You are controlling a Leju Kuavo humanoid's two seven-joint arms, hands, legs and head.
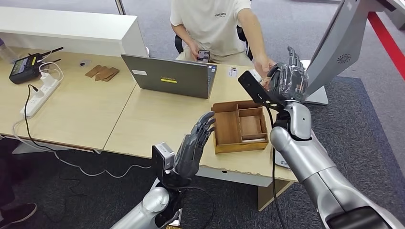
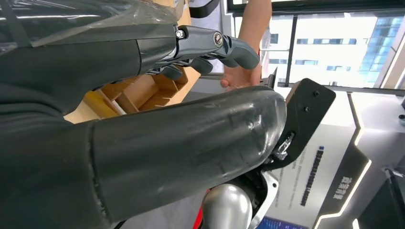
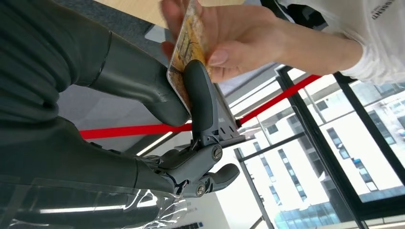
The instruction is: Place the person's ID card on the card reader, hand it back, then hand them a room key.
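Right hand [image 3: 191, 102] pinches the card [image 3: 184, 52] between thumb and a finger, raised toward the person's hand [image 3: 229, 38], which also grips it: a handover. Left hand [image 1: 193, 143] hovers empty, fingers apart, beside the wooden tray [image 1: 239, 143].

Floor: grey carpet [image 1: 367, 124] with a red barrier belt stretched above it.
Furniture: light wood tabletop [image 1: 86, 109]; white counter [image 1: 67, 29] behind it.
Windows: tall dark-framed panes [image 3: 334, 157], bright daylight, buildings outside.
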